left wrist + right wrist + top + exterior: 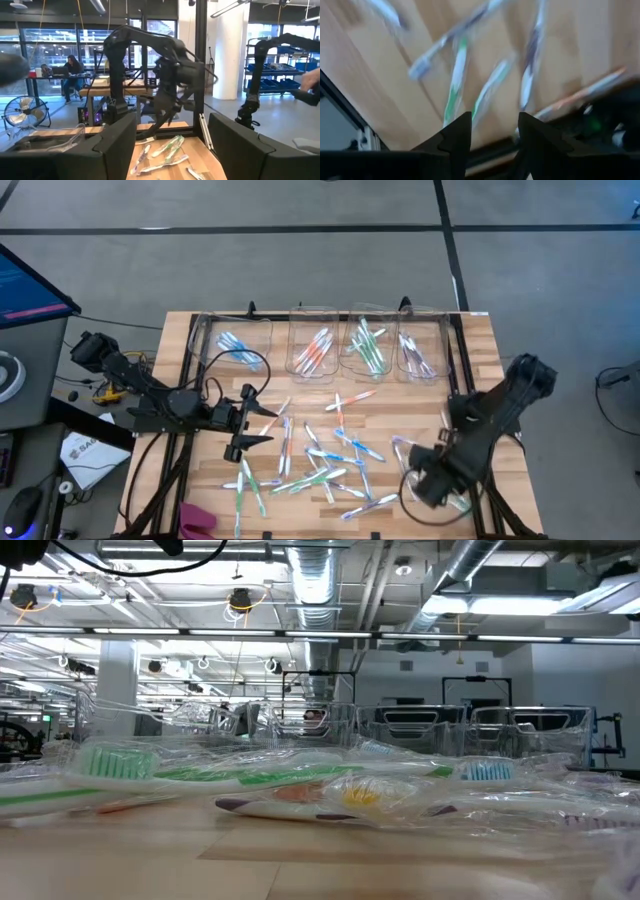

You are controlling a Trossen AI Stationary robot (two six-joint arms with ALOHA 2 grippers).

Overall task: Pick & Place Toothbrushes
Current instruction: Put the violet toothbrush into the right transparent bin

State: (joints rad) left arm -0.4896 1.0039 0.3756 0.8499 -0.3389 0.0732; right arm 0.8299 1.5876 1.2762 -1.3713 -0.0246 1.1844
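Wrapped toothbrushes (300, 785) fill the foreground of the low view, lying flat on the wooden table (470, 340) in crinkled clear sleeves. From above, the loose pile spreads over the lower centre of the frame, while four clear bins (322, 345) along the upper edge of the table each already hold a few brushes, apparently sorted by accent colour.

Left gripper (262, 426) — centre left, level above the table at the pile's left margin, fingers spread wide with nothing between them.

Right gripper (425, 480) — lower right, angled down over the pile's right end; in the right wrist view its fingers stand parted and bare, with several brushes lying on the wood just past the tips.

Handling, as a judgement: each brush should be very light and stiff along its length, but thin and low-lying, and the glossy wrap probably makes it slippery. A grip across the middle of the handle looks soundest; one near either end would likely let it pivot or slide out.

Clearance: brushes overlap in the pile, so a neighbour may be dragged along. Bare wood lies between pile and bins, giving open room for carrying — though the bin walls stand upright and close together.
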